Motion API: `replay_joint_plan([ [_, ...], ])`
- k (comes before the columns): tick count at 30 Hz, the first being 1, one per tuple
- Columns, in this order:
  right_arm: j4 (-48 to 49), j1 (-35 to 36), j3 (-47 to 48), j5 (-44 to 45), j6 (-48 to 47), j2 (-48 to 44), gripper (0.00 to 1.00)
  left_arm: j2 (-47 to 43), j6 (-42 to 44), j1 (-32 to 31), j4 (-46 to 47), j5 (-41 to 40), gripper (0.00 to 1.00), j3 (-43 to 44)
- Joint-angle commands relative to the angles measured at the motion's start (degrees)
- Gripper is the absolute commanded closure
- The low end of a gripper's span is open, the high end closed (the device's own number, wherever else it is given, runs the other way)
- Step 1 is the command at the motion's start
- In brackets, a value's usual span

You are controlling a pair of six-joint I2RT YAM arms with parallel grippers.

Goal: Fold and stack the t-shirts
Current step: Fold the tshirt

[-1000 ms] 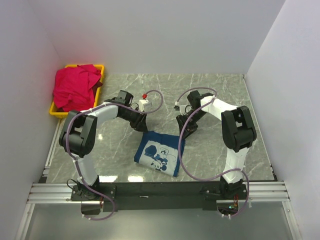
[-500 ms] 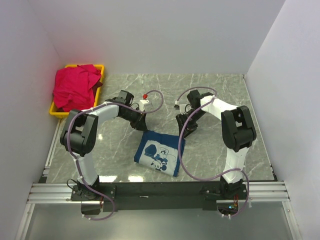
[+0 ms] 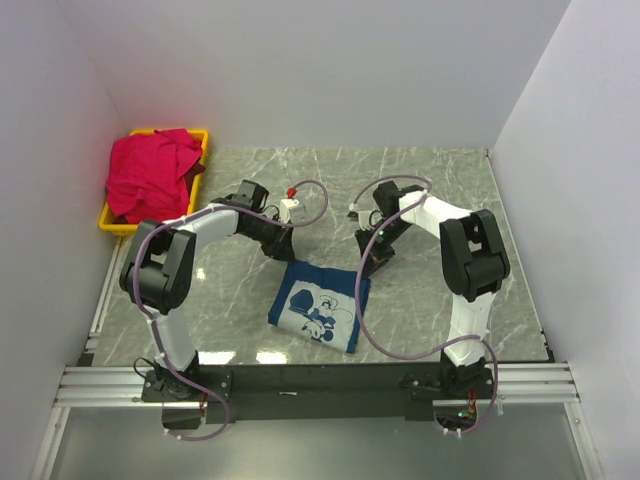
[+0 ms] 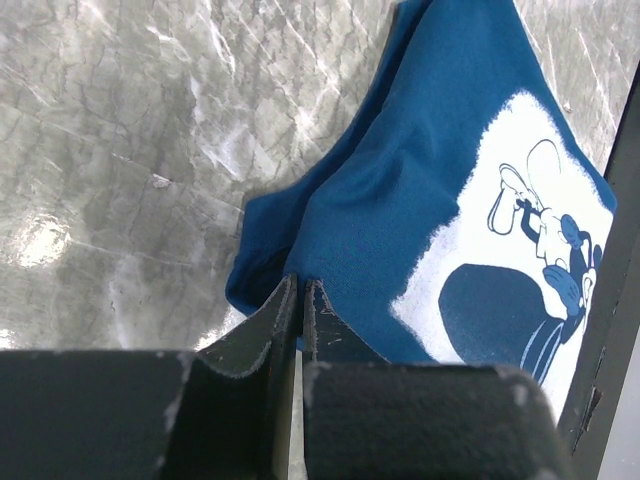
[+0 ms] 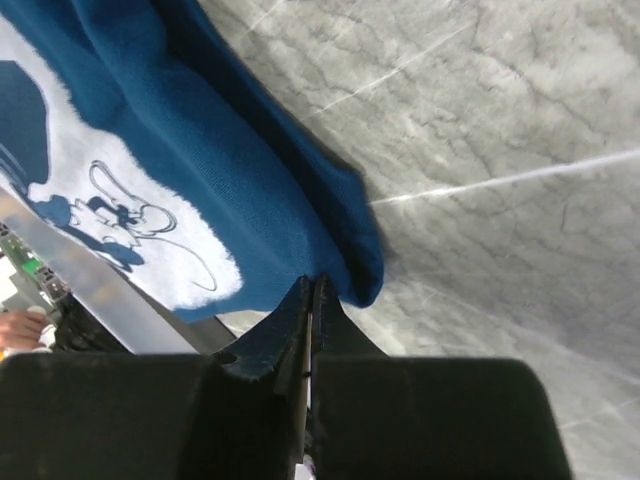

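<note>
The navy blue t-shirt (image 3: 320,305) lies folded on the marble table, its white cartoon print facing up. It also shows in the left wrist view (image 4: 420,200) and the right wrist view (image 5: 200,180). My left gripper (image 3: 284,250) (image 4: 300,285) is shut, with its tips at the shirt's far left corner, which lies flat. My right gripper (image 3: 373,262) (image 5: 311,283) is shut, with its tips at the far right corner, also flat. I see no cloth lifted by either. The red-pink t-shirt (image 3: 150,178) is crumpled in the yellow bin (image 3: 204,138).
The yellow bin stands at the table's far left corner against the white wall. White walls enclose the table on three sides. The black front rail (image 3: 320,382) and the arm bases run along the near edge, close to the shirt's front hem.
Both grippers have stayed in place. The navy shirt has not moved.
</note>
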Motion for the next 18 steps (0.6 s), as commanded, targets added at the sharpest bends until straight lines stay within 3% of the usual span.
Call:
replay_joint_plan([
  [1,-1.1,0.1,0.7,0.2,-0.3,-5.4,1.0,-3.6,1.1,-0.3,0.8,1.3,0.96,-0.3],
  [8,-2.8,-0.5,-3.9,1.4,-0.7,-14.9,1.0,-9.2,3.6,-0.3,2.9,0.1,0.99,-2.5],
  [18,5.6,-3.0,-7.3,9.7,-0.1,-10.1,1.0,-1.8,1.4,-0.1,8.7,-8.2,0.99,0.4],
])
